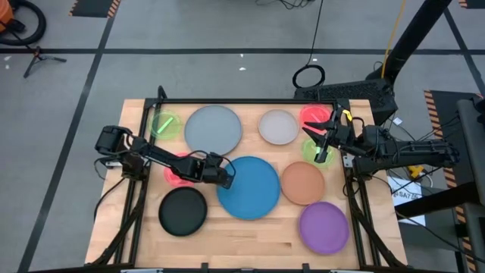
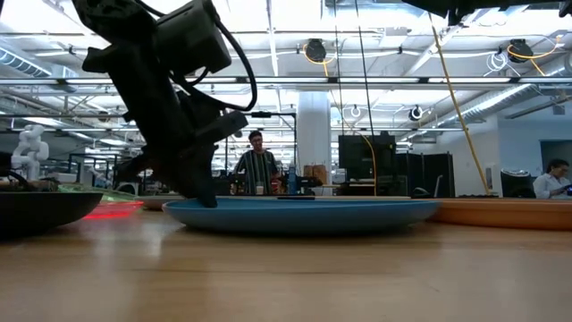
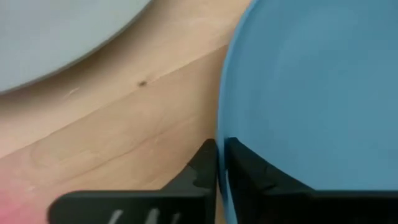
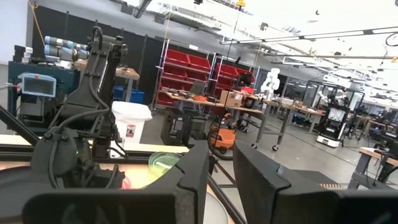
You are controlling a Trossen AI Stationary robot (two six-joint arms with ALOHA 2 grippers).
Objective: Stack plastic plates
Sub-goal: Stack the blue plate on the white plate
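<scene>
The left gripper [image 1: 226, 176] is down at the left edge of the big blue plate [image 1: 254, 187], which lies in the middle of the wooden table [image 1: 250, 235], and its two fingers [image 3: 205, 171] are pressed together on the rim of this plate. The right gripper [image 1: 327, 137] is raised at the right side of the table, over a small green plate [image 1: 312, 151] and beside a red plate [image 1: 313, 115]; its fingers stand a little apart and hold nothing. Around the blue plate lie the grey plate [image 1: 214, 127], the black plate [image 1: 183, 210], the tan plate [image 1: 303, 183] and the purple plate [image 1: 324, 227], each flat on the table and none stacked.
</scene>
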